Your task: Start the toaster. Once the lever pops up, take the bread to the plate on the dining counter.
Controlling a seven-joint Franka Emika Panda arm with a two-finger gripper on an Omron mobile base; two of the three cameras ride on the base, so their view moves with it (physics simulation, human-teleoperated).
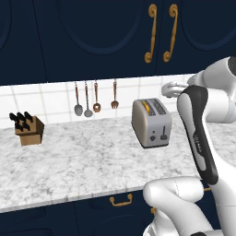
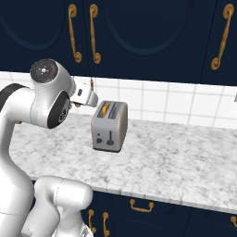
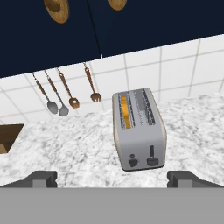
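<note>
Our gripper [image 3: 112, 177] stands wide open, holding nothing, with the toaster [image 3: 138, 129] at twelve o'clock, apart from it. The bread [image 3: 125, 112] sits in its left slot. Bare counter [image 1: 83, 156] surrounds it.

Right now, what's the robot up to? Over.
Fingers open, empty, short of the toaster. Bread in one slot, lever pressed. Nothing in the way.

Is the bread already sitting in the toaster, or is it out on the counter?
In. The bread sits down in one slot of the toaster, only its golden top edge visible; the other slot looks empty.
</note>
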